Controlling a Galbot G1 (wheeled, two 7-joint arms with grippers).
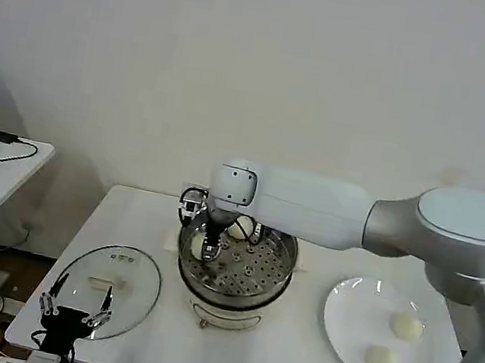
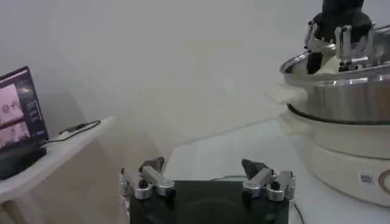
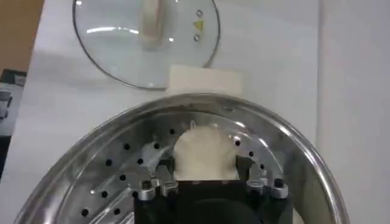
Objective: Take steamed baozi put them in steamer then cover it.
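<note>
Right pincer (image 3: 206,178) inside steamer (image 3: 292,152), baozi (image 3: 204,155) seemingly between its fingers

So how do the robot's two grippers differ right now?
The right gripper reaches down inside the steamer, its fingers around a baozi; the left gripper holds nothing. The right gripper is over the perforated tray; the left gripper hangs at the table's near edge beside the glass cover. Both look alike.

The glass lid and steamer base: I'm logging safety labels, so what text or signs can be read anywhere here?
No words are readable.
Cover: a yellow triangular warning sign, its symbol too small to read.
Steamer base: a small square code-like sticker, unreadable.
Monitor screen: pictures and text too blurred to read.
</note>
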